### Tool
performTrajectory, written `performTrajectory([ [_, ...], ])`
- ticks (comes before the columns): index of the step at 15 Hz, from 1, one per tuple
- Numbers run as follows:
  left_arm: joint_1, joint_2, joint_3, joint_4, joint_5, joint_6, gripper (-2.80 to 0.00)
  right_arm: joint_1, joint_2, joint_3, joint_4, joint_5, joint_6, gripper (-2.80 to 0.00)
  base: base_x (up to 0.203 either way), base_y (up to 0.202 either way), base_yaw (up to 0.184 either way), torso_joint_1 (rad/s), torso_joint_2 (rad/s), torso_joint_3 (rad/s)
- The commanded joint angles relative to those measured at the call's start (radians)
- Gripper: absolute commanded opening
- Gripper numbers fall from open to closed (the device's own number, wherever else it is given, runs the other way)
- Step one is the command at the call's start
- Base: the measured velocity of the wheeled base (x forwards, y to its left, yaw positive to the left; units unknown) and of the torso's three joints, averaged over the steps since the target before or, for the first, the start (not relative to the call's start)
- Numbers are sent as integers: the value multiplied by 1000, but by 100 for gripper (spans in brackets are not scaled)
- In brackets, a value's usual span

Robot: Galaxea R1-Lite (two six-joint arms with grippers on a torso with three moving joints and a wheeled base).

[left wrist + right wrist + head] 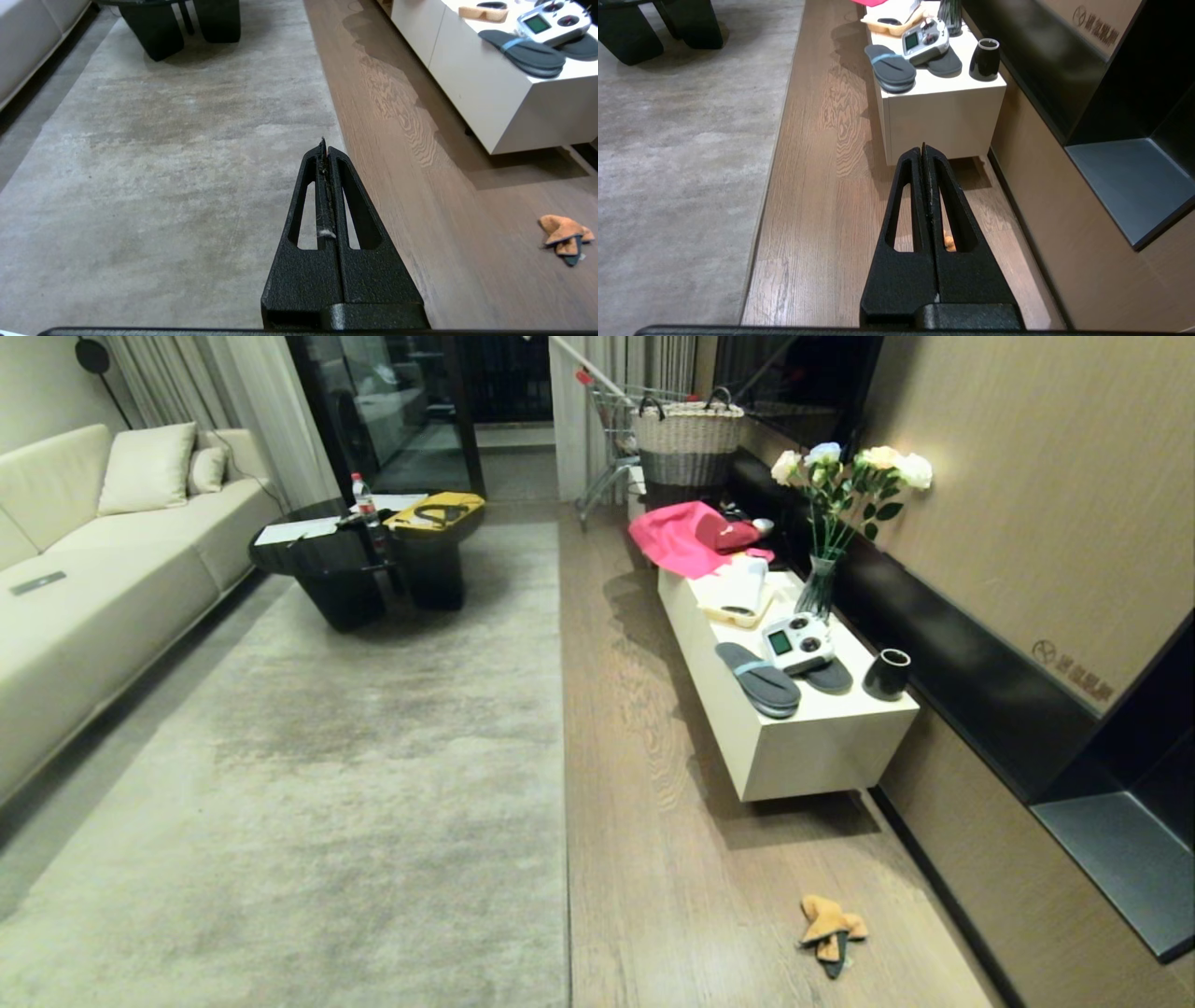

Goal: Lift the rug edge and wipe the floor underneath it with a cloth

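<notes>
Head view: rug edge (563, 728) flat along floor (653, 859), not lifted. Cloth (830, 930) crumpled on floor, well right of rug, near low white counter (794, 756). No arm in view.

Left wrist view: left gripper (324, 144) over rug border, fingers pressed together, empty. Cloth (564, 232) apart, on floor.

Right wrist view: right gripper (923, 148) above floor, fingers pressed together, empty; orange bit, probably cloth, peeking behind them.

Progress: nothing begun. Left to do: fetch cloth, raise edge, wipe beneath.

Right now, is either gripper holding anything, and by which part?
Nothing: left gripper and right gripper are shut and empty; the cloth lies on the floor.
</notes>
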Motion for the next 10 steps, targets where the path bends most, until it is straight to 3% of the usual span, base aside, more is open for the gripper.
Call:
performTrajectory([
  [1,0,0,0,0,0,0,-280,0,1,0,0,0,-2,-280,0,0,0,133,-489,-359],
  [10,0,0,0,0,0,0,-280,0,1,0,-2,-1,1,-280,0,0,0,179,-539,-363],
])
